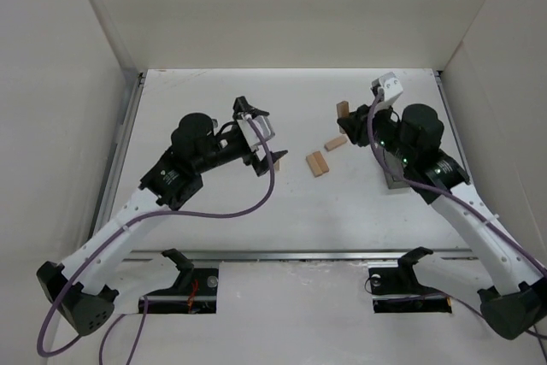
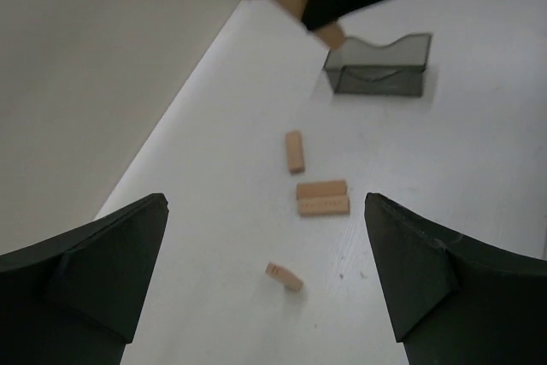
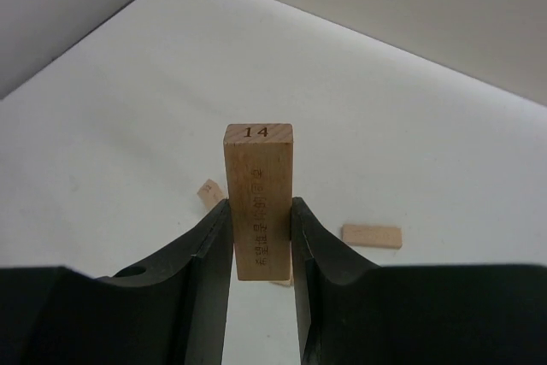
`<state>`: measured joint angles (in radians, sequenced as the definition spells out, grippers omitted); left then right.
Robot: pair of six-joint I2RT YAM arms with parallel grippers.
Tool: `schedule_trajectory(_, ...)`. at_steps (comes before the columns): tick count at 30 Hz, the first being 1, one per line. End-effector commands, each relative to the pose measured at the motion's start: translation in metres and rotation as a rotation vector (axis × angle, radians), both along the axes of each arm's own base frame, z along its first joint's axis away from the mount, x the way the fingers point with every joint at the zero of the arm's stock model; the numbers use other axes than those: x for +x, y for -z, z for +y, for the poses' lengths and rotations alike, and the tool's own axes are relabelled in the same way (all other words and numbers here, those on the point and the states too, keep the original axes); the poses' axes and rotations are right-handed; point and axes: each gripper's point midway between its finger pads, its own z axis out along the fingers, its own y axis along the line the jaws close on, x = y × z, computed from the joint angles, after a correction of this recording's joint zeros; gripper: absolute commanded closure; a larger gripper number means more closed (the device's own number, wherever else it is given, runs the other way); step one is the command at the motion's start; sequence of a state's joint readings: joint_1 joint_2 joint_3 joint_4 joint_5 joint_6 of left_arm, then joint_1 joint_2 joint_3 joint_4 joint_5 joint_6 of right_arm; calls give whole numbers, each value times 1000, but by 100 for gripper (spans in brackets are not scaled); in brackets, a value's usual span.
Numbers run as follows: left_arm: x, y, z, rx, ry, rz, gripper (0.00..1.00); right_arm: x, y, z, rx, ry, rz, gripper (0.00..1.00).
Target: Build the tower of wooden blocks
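Observation:
The wood block tower shows only as loose tan planks. In the top view a pair of planks (image 1: 318,163) lies side by side mid-table, with a single plank (image 1: 336,142) just beyond it. My right gripper (image 1: 350,114) is shut on one plank (image 3: 258,203), marked 14, and holds it above the table behind them. My left gripper (image 1: 272,136) is open and empty, left of the pair. In the left wrist view the pair (image 2: 323,197), the single plank (image 2: 295,150) and a small tilted plank (image 2: 284,276) lie between its fingers (image 2: 102,271).
A small grey translucent bin (image 2: 380,64) stands on the table beyond the planks; in the top view it (image 1: 397,180) is mostly hidden under the right arm. White walls close in the table on the left, back and right.

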<state>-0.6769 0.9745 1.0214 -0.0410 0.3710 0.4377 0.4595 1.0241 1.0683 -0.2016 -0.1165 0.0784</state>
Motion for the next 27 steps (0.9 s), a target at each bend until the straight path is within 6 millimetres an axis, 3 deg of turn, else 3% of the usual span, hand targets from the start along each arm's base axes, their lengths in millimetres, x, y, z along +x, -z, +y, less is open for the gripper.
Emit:
schedule_trajectory(1,-45,-45,-35,-52,361,-90,1,-25,-3,30,-135,-290,-212,100)
schedule_trajectory(4,-59,-58,-51,-68,512,-85,2,-55,-11,42,-182,-427,-336,100)
schedule_trajectory(7,-72,-59,-55,-70,610,-89,4,-63,-11,44,-197,-460,-368,100)
schedule_trajectory(11,-72,-49,-67,-51,651,-68,5,-82,-4,58,-215,-577,-409,100)
schedule_trajectory(16,-69,-26,-77,29,715,-82,10,-95,-1,68,-210,-643,-412,100)
schedule_trajectory(26,-66,-22,-81,57,718,-44,30,-113,4,77,-250,-724,-448,100)
schedule_trajectory(27,-67,-20,-81,61,718,-34,35,-113,4,77,-250,-724,-449,100)
